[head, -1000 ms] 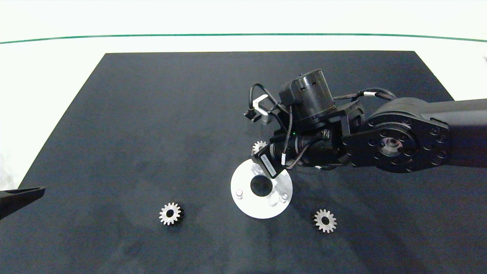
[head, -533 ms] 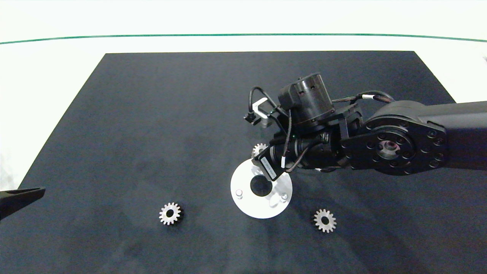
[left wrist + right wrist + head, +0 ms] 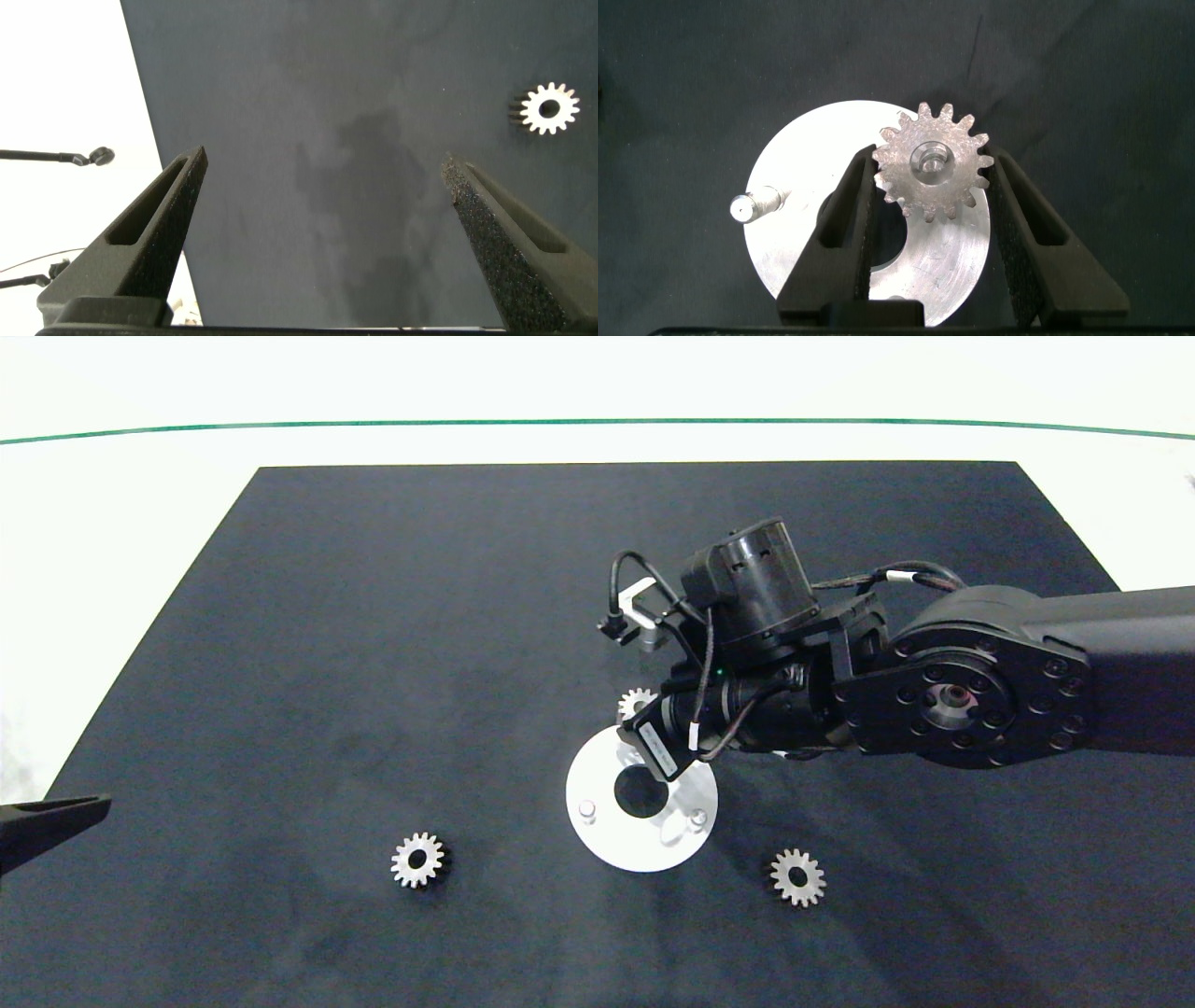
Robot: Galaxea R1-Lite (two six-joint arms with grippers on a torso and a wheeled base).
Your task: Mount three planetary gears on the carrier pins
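Right gripper (image 3: 929, 201), jaws closed on a gear (image 3: 930, 175), has settled slightly lower; a carrier pin (image 3: 926, 161) shows through the bore — seating underway. Left gripper (image 3: 322, 201) parked wide open, empty, at the mat's (image 3: 373, 616) left edge.

Dark mat (image 3: 373, 616), white tabletop (image 3: 121, 504) w/ green line (image 3: 597, 422)

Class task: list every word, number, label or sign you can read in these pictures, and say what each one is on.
No text is readable.
White label on the right claw's wrist: print too small to read.
White tag on the arm cable: blank or illegible.
Gears, disc, mat: no markings show.
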